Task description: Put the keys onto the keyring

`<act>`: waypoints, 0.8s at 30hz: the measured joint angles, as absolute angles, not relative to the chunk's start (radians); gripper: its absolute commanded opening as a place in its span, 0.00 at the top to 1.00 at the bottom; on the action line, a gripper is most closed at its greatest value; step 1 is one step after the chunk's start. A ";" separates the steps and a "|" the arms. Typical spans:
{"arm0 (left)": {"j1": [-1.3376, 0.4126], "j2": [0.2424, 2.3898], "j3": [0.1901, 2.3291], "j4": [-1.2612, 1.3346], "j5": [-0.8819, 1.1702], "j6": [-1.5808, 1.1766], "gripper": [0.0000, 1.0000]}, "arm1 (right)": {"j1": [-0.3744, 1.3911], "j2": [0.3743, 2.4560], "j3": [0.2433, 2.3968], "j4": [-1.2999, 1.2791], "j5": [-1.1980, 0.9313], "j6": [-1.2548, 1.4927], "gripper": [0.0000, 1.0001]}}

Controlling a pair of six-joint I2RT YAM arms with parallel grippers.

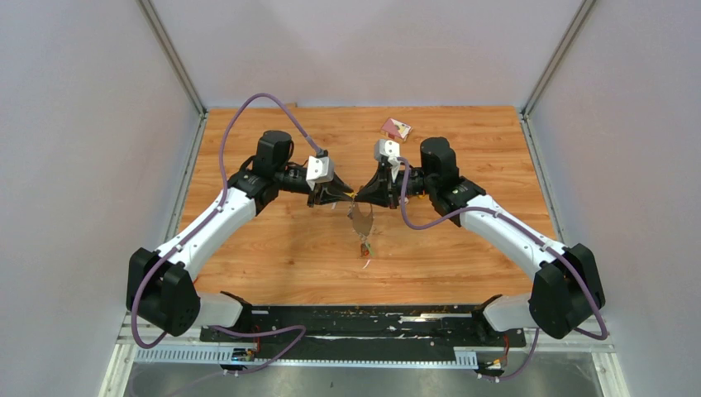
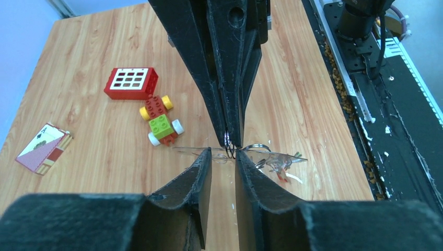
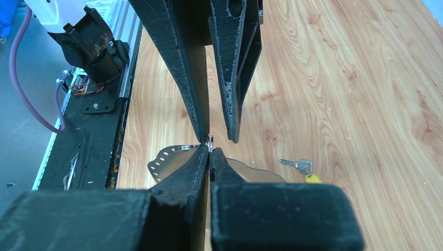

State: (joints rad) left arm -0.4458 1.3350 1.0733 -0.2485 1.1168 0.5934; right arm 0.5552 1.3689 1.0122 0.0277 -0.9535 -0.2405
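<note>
right tool (image 3: 210, 152): clamped on the keyring (image 3: 167, 157) at its edge (probably to steady it for threading).
left tool (image 2: 223, 154): narrow, jaws apart, tip to tip with its partner; gripped nothing visible.
yellow-tagged key (image 3: 299, 164): lay on the bench (image 2: 78, 63) well below the keyring, not yet threaded.
surroundings: toy car (image 2: 159, 124), red block (image 2: 130, 82) and card pack (image 2: 43, 149) were well apart, obstructing nothing.

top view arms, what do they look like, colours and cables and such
Both the left arm and right arm have white link shells with chunky black joints and bases. A purple cable runs along each. Each wrist carries a small white box. The left hand and right hand have black, tapering, rough-textured fingers.
</note>
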 measured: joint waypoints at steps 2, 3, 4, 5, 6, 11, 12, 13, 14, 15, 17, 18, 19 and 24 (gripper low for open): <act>-0.447 1.335 1.073 -0.252 1.117 0.594 0.75 | 0.555 1.369 1.012 0.028 -0.954 -0.241 1.00; -0.448 1.335 1.073 -0.253 1.117 0.594 0.76 | 0.555 1.369 1.012 0.028 -0.954 -0.241 1.00; -0.450 1.336 1.073 -0.253 1.116 0.595 0.78 | 0.555 1.369 1.012 0.028 -0.954 -0.241 1.00; -0.451 1.336 1.073 -0.253 1.117 0.594 0.80 | 0.555 1.369 1.011 0.028 -0.953 -0.241 1.00; -0.452 1.337 1.073 -0.253 1.117 0.593 0.82 | 0.554 1.369 1.011 0.027 -0.953 -0.241 1.00; -0.458 1.347 1.074 -0.254 1.116 0.587 0.92 | 0.550 1.369 1.006 0.027 -0.953 -0.241 1.00; -0.458 1.349 1.074 -0.253 1.116 0.583 0.94 | 0.550 1.369 1.005 0.027 -0.952 -0.241 1.00; -0.458 1.351 1.074 -0.252 1.116 0.579 0.97 | 0.549 1.369 1.003 0.027 -0.952 -0.242 1.00; -0.458 1.353 1.074 -0.251 1.116 0.574 1.00 | 0.548 1.369 1.002 0.028 -0.953 -0.242 1.00; -0.458 1.355 1.074 -0.250 1.114 0.568 1.00 | 0.548 1.369 1.001 0.027 -0.953 -0.242 1.00; -0.458 1.360 1.074 -0.249 1.113 0.555 1.00 | 0.548 1.369 0.998 0.027 -0.952 -0.244 1.00; -0.459 1.361 1.074 -0.249 1.112 0.549 1.00 | 0.548 1.369 0.996 0.027 -0.952 -0.246 1.00; -0.459 1.362 1.074 -0.249 1.110 0.542 1.00 | 0.548 1.369 0.995 0.027 -0.952 -0.250 1.00; -0.463 1.362 1.075 -0.250 1.090 0.517 1.00 | 0.548 1.369 0.995 0.017 -0.945 -0.292 0.93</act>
